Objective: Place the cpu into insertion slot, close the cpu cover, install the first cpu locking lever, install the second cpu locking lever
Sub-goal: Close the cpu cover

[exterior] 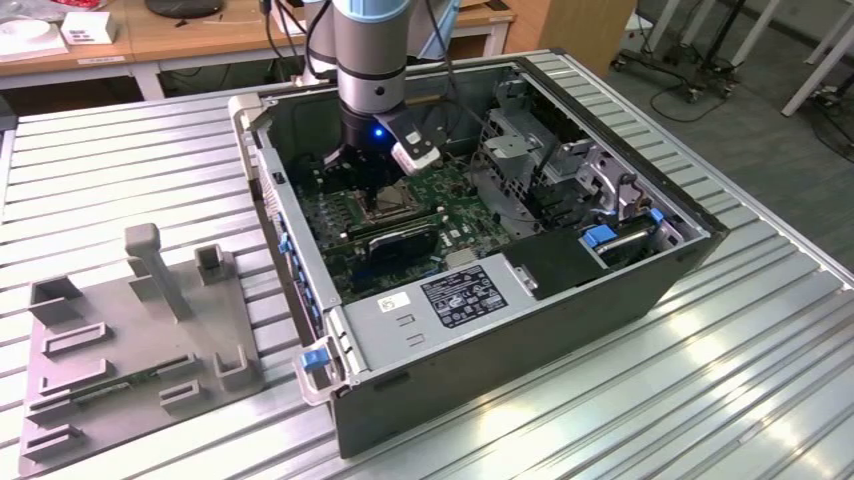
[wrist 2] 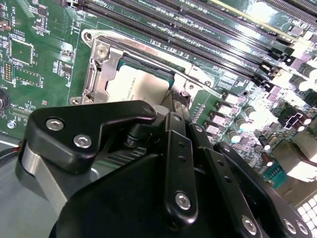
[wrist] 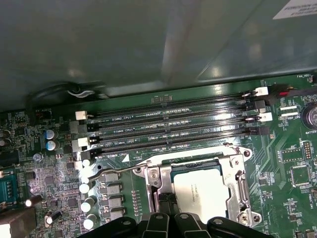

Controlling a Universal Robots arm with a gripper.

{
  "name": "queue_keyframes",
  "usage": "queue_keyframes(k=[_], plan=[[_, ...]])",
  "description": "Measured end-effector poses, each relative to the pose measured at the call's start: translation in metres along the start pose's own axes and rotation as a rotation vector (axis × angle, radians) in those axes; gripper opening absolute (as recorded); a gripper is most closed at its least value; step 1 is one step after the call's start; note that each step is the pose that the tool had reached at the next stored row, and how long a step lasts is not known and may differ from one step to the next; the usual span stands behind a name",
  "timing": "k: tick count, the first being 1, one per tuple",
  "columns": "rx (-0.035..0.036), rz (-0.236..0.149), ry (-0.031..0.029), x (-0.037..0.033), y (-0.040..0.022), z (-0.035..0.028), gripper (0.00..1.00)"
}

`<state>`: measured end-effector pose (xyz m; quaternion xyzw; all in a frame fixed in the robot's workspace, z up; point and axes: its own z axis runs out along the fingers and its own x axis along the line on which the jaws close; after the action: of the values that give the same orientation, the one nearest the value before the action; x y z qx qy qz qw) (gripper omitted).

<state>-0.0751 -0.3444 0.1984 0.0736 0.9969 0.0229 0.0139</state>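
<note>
The gripper (wrist: pixel 166 199) is hanging at the edge of the slot (wrist: pixel 190 165), jaws clenching together; the cpu (wrist: pixel 203 191) is sitting under the lowered cover (wrist: pixel 241 179).

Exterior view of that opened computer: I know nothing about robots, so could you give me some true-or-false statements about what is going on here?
1. The open black computer case lies on a ribbed metal table. True.
2. The small square chip with a silvery-grey metal top lies in the square silver-rimmed socket on the green circuit board. True.
3. The black gripper holds the chip high above the case. False: it is down inside the case, right by the socket.
4. The grey plastic fixture stands inside the case. False: it sits on the table, to the exterior view's left of the case.
5. The long narrow black memory slots run alongside the socket. True.
</note>
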Motion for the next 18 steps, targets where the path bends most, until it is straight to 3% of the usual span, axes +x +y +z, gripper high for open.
queue_keyframes(k=[18], plan=[[-0.0004,0.0,-0.0003,0.0,0.0,0.0017,0.11]])
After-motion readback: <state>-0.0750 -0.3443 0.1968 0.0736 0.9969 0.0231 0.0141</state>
